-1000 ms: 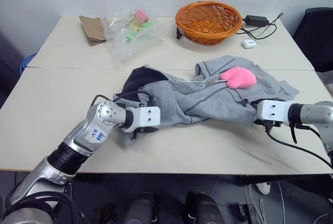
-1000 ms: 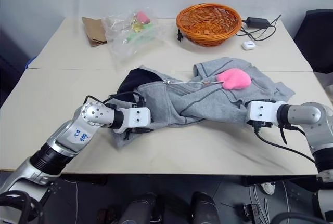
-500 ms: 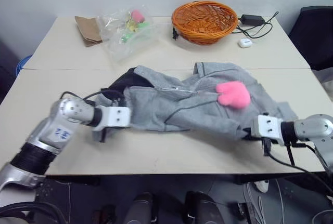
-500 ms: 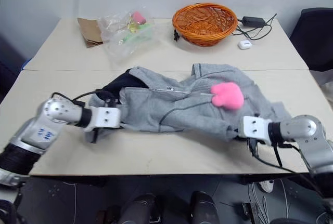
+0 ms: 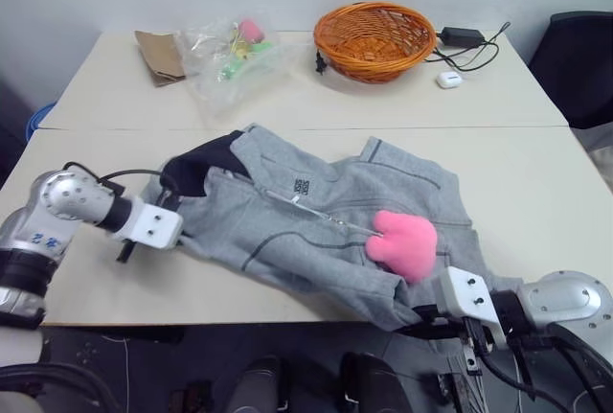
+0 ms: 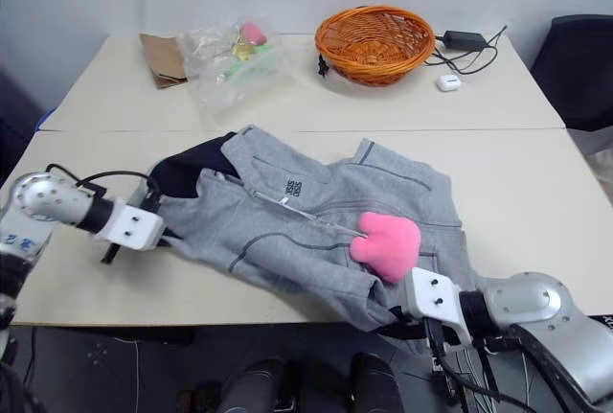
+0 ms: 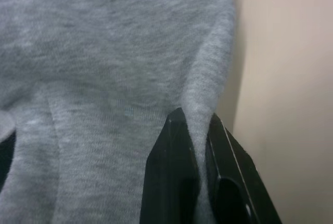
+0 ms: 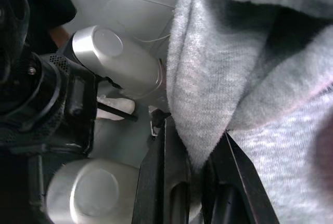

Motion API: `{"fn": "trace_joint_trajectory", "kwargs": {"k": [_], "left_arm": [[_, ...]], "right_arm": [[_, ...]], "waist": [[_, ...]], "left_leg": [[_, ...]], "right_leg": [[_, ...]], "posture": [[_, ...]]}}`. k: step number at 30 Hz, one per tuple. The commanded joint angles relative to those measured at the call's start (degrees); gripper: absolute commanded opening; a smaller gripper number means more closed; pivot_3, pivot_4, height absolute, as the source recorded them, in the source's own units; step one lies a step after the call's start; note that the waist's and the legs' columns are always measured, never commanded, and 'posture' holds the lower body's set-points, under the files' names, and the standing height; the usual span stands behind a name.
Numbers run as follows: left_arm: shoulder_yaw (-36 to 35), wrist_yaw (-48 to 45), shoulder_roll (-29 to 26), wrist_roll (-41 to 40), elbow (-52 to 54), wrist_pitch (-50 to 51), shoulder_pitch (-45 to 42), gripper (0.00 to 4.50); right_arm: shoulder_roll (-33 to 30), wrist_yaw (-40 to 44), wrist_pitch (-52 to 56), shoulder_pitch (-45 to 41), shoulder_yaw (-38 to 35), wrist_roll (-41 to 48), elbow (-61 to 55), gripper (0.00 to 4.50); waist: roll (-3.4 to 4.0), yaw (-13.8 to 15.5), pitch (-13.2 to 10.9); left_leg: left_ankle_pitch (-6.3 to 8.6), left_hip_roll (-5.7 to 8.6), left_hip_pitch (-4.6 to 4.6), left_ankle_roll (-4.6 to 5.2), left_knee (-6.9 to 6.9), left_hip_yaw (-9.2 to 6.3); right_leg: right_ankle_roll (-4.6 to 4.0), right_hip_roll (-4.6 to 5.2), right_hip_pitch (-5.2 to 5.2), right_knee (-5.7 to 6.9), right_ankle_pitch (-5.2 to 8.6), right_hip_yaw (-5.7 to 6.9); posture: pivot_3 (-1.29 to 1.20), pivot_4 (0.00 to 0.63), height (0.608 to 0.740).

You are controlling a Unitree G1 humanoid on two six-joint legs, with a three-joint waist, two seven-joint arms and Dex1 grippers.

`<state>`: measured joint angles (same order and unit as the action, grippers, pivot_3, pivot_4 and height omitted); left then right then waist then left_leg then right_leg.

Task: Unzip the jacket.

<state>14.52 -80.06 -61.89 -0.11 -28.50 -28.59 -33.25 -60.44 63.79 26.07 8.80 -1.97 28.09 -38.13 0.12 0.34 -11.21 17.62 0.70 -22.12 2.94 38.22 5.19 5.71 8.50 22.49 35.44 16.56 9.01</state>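
The grey hooded jacket [image 5: 287, 231] lies spread across the near table, its black hood lining [image 5: 196, 166] at the left. Its silver zipper [image 5: 306, 208] runs diagonally to a pink plush charm [image 5: 402, 243]. My left gripper [image 5: 180, 229] is at the jacket's left edge, shut on a fold of grey fabric [image 7: 156, 52]; the left wrist view shows the cloth pinched between the black fingers [image 7: 174, 146]. At the table's front edge my right gripper [image 5: 426, 314] is shut on the jacket's lower hem, which hangs over the edge. The right wrist view shows that hem [image 8: 208, 104] clamped between its fingers.
On the far table stand an orange wicker basket [image 5: 374, 39], a clear plastic bag of small items [image 5: 230, 54] and a brown paper bag [image 5: 158, 54]. A black charger with cable [image 5: 465, 37] and a small white case [image 5: 447, 79] lie at back right. A black chair [image 5: 584, 58] stands to the right.
Both grippers closed on the fabric and pulled apart: the left went left, the right drew back to the front edge. The bunched jacket is now stretched flatter and the charm slid nearer.
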Motion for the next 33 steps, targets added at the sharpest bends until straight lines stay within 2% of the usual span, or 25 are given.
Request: {"fn": "trace_joint_trajectory", "kwargs": {"k": [1,7,12,14,19,21,24,26,29,31,33], "left_arm": [[-0.19,-8.59,-6.32,-4.15,9.32,9.13,9.51,0.00],[-5.63,-8.17,-12.73,-8.89,24.00,21.57,21.87,0.00],[-7.99,-1.71,-10.53,-6.58,25.75,24.16,23.22,0.00],[-8.55,-0.43,-9.70,-6.23,25.49,24.40,23.66,0.00],[-11.88,0.24,-10.29,-7.70,27.53,26.82,27.64,1.27],[-14.65,-1.45,-12.22,-9.38,28.85,28.73,30.76,1.84],[-20.08,-5.80,-15.51,-13.51,29.91,31.55,34.66,2.79],[-23.04,-8.26,-16.16,-18.78,30.40,36.70,33.36,3.41],[-24.18,-10.56,-16.59,-25.37,31.31,44.87,28.22,4.41],[-21.77,-12.06,-16.90,-33.61,31.16,52.91,18.22,4.46],[-17.53,-12.44,-13.71,-34.98,28.93,57.74,6.81,4.46]], "right_arm": [[0.25,-1.63,1.09,2.11,-3.02,0.92,-3.82,0.07],[-0.92,-0.80,-0.25,6.65,-6.04,-0.83,-5.17,0.07],[-0.81,-0.21,0.55,6.92,-8.80,0.19,-4.52,0.07],[-1.07,0.30,1.76,6.85,-10.06,1.44,-4.54,0.64],[-2.56,2.91,2.77,8.39,-14.81,2.32,-4.47,2.20],[-3.46,5.54,4.74,9.14,-19.38,5.03,-4.21,2.89],[-5.11,10.94,6.59,9.69,-26.32,8.15,-2.47,3.95],[-6.91,14.07,7.41,7.10,-29.72,10.47,1.24,4.50],[-8.94,15.15,8.63,0.55,-29.92,12.98,6.93,4.50],[-9.98,13.73,8.09,-9.53,-24.56,12.65,14.31,4.50],[-9.27,12.32,7.24,-19.03,-17.85,9.97,20.58,4.50]], "waist": [[0.00,-0.65,0.00],[-0.01,-0.41,0.00],[-0.01,-0.06,0.00],[0.00,0.35,0.00],[0.00,1.24,0.00],[0.01,1.17,0.00],[0.00,0.97,0.00],[-0.02,0.89,-0.01],[0.00,0.89,-0.02],[-0.07,1.01,-0.08],[-0.09,1.11,-0.09]], "left_leg": [[0.00,0.00,0.00,0.01,-0.01,0.01],[0.10,-0.05,0.05,0.06,-0.01,0.06],[0.15,-0.05,0.04,0.08,0.02,0.07],[0.16,-0.04,0.04,0.10,0.03,0.08],[0.18,-0.05,0.09,0.09,0.04,0.09],[0.20,-0.05,0.11,0.07,0.03,0.07],[0.25,-0.15,0.10,0.04,0.02,0.09],[0.30,-0.25,0.10,-0.01,0.03,0.12],[0.31,-0.26,0.09,0.01,0.06,0.13],[0.31,-0.26,0.08,0.01,0.12,0.12],[0.32,-0.26,-0.01,0.01,0.30,0.08]], "right_leg": [[0.00,-0.01,0.00,-0.01,0.00,-0.01],[0.00,0.01,-0.02,-0.05,0.01,-0.24],[0.01,0.00,-0.02,-0.08,0.01,-0.60],[0.01,0.00,-0.02,-0.06,0.00,-0.62],[0.01,0.04,-0.01,-0.22,0.00,-0.71],[0.00,0.05,-0.02,-0.25,0.00,-0.73],[0.00,0.00,0.01,-0.30,0.00,-0.75],[-0.01,-0.10,-0.01,-0.35,0.00,-0.72],[-0.01,-0.10,-0.01,-0.36,0.00,-0.73],[-0.01,-0.10,-0.01,-0.33,0.00,-0.74],[-0.02,-0.08,0.02,-0.29,-0.01,-0.72]], "posture": [[0.00,0.150,0.740],[0.00,0.150,0.740],[0.00,0.150,0.740],[0.00,0.150,0.740],[0.00,0.150,0.740],[0.00,0.150,0.740],[0.00,0.150,0.740],[0.00,0.150,0.740],[0.00,0.150,0.740],[0.00,0.150,0.740],[0.00,0.150,0.740]]}}
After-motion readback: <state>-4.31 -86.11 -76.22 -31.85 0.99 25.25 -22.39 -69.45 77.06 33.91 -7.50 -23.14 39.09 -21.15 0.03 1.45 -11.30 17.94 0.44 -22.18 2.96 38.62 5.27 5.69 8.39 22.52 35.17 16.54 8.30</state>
